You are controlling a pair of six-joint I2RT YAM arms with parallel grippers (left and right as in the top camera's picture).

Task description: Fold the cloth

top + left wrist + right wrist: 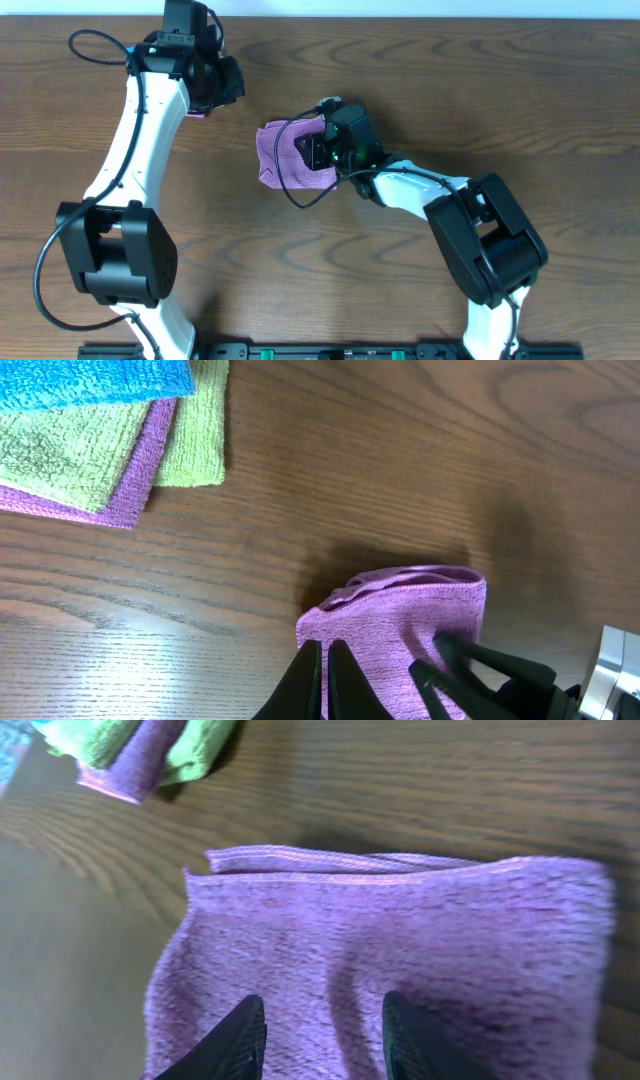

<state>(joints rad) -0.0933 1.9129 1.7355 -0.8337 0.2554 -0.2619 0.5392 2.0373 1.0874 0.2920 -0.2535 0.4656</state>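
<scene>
The lilac cloth (pixel 278 156) lies folded into a small rectangle on the wooden table, its layered edges toward the left arm. It also shows in the left wrist view (pixel 415 610) and fills the right wrist view (pixel 400 930). My right gripper (pixel 325 1038) is partly open, one finger to each side of a shallow crease, with its tips down at the cloth's top surface. In the overhead view it (pixel 320 150) covers the cloth's right part. My left gripper (pixel 327 682) is shut and empty. It hovers at the back left (pixel 222 85), apart from the cloth.
A stack of folded cloths, blue on green on purple (pixel 90 440), lies at the back left, mostly under the left arm. It also shows in the right wrist view (pixel 150 755). A purple corner of it peeks out overhead (pixel 197 112). The table is bare wood (pixel 450 90).
</scene>
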